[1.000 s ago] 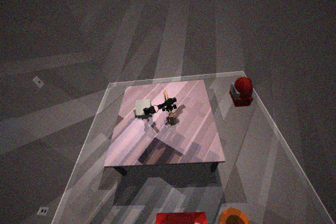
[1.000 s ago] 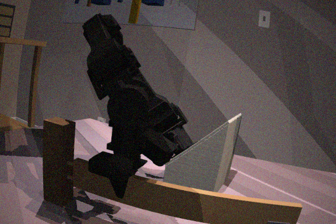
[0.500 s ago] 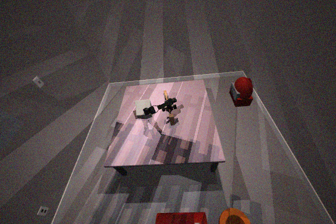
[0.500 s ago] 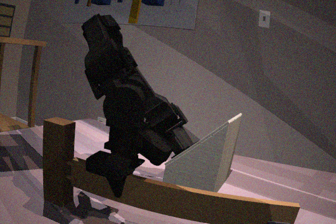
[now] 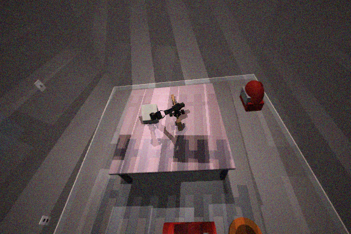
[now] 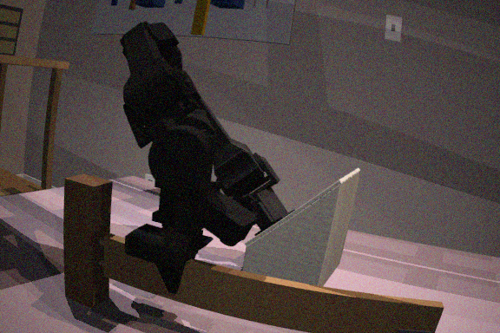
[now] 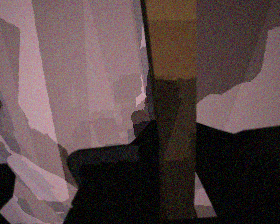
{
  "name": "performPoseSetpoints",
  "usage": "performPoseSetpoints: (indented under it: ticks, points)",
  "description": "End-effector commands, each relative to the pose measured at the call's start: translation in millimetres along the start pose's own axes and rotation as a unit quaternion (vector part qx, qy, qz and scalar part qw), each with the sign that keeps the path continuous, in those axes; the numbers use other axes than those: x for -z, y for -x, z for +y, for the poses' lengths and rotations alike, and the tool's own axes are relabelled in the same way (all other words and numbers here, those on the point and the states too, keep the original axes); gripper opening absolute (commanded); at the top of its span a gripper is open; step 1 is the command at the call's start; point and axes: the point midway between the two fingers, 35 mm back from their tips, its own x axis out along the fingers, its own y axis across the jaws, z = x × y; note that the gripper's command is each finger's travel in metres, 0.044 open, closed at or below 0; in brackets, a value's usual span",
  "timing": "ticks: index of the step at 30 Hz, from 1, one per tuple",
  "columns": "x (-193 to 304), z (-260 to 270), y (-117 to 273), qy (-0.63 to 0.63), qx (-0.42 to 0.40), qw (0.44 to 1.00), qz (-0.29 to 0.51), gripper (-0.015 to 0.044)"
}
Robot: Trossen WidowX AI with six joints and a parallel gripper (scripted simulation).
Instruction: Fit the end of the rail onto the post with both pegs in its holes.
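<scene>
The long wooden rail [image 5: 173, 99] [image 6: 260, 294] [image 7: 176, 45] runs from the wooden post [image 6: 87, 240] to the lower right of the exterior view. Its near end is raised off the table and meets the post's side there, with no clear gap. No pegs show, so how deep they sit in the holes cannot be told. My gripper [image 6: 174, 264] [image 7: 165, 122] is shut on the rail close to the post, one finger on each side. The far end is cut off by the exterior view and tiny in the top view; its bracket cannot be made out.
A pale, slant-topped block [image 5: 149, 112] [image 6: 291, 240] stands on the table [image 5: 140, 159] beside the rail, behind it in the exterior view. The arm reaches over near this block. A red round object [image 5: 255, 91] stands off the table at the right.
</scene>
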Motion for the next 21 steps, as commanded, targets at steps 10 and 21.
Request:
performPoseSetpoints:
  ticks: [10, 21]
  points:
    - [6.1, -0.7, 3.7, 0.000, 0.004, 1.000, 0.001, 0.0000]
    - [6.2, -0.7, 5.3, 0.000, 0.004, 1.000, 0.001, 0.0000]
